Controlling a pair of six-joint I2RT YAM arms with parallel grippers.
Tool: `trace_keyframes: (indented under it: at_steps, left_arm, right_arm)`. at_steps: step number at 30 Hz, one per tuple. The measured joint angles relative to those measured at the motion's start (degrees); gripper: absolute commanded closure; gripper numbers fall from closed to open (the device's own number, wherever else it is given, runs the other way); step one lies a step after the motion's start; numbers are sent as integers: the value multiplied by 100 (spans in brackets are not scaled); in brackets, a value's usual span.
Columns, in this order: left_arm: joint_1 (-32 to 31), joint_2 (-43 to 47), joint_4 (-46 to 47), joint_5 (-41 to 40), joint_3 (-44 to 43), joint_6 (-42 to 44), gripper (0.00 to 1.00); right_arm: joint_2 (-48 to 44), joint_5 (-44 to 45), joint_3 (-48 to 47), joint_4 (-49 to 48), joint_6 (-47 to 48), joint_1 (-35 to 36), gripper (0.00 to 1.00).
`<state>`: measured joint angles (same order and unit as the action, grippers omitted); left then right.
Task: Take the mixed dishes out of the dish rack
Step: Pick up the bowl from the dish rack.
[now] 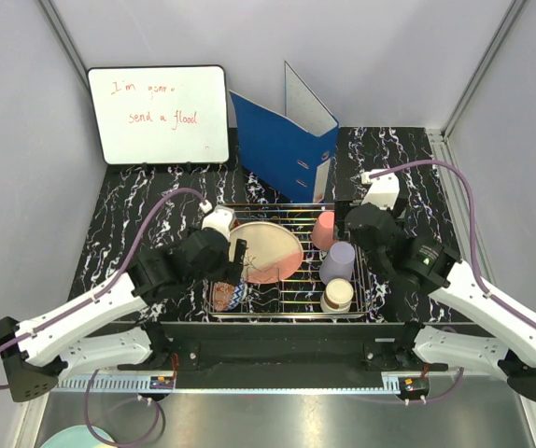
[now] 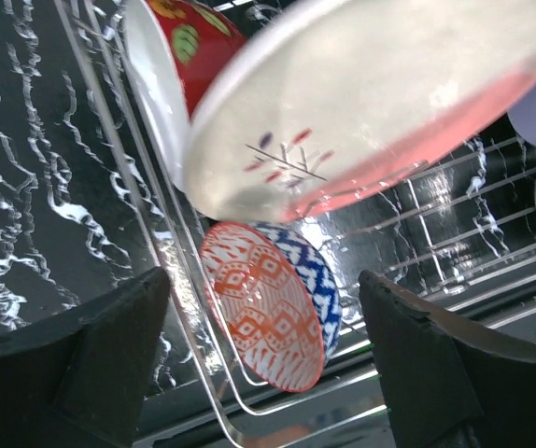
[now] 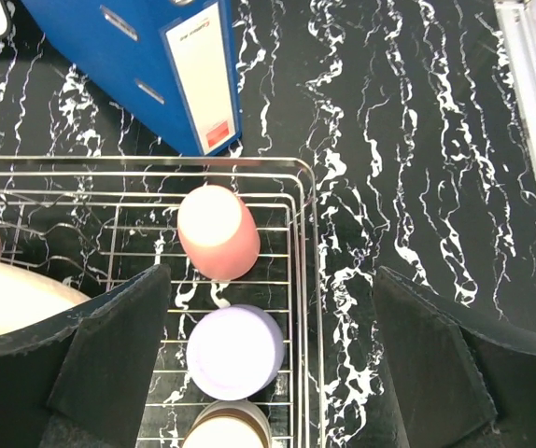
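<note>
Black, white-veined surface [image 1: 109,233] fills the booth, grey walls all round. At the back a whiteboard [image 1: 159,114] with red handwriting leans at the left, and a blue binder [image 1: 277,149] stands splayed open just beside it. Front and centre sits the rack [image 1: 291,314], silver wire, loaded with dishes. Look at the left half: the plate [image 1: 266,248], cream with a pink band, is tilted up in the wires, its sprig drawing plain in the left wrist view. Tucked below it is the patterned bowl [image 2: 268,317], orange-red diamonds inside, blue outside, standing on edge by the rack's left wall. Behind the plate a red bowl [image 2: 170,56] peeks out, also on edge, touching the plate or very nearly, hard to call. And the left tool [image 2: 262,285] is right there, hanging over the rack's left end with its fingers spread wide and gripping nothing. The patterned bowl is framed between them but apart from both. Over on the right side, three cups run in a line along the rack's right wall. The pink cup [image 3: 217,231] is farthest back, the lavender cup [image 3: 234,352] in the middle, and the cream cup [image 3: 226,431] nearest the arm bases. The right tool [image 3: 270,275] hovers above that row, released and wide apart, nothing in its grasp and no contact with any cup.
</note>
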<state>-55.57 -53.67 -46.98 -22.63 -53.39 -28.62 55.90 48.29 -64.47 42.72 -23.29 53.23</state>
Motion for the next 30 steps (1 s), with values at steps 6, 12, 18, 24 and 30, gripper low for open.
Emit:
trace_keyframes:
  at_steps: [6,12,18,24,30]
  left_arm:
    - [-219,94,11,186,330,-291,26]
    - [-457,96,13,323,614,-588,36]
    - [-601,98,-7,389,824,-863,41]
    - [-647,92,15,428,909,-1056,48]
    - [-664,7,66,479,938,-1095,58]
  right_arm:
    - [61,-107,4,-48,-31,2,4]
    - [57,-146,39,-118,-61,2,4]
    - [33,-192,129,-125,-120,2,4]
    - [24,-254,153,-136,-127,2,4]
    - [24,-284,203,-160,-127,2,4]
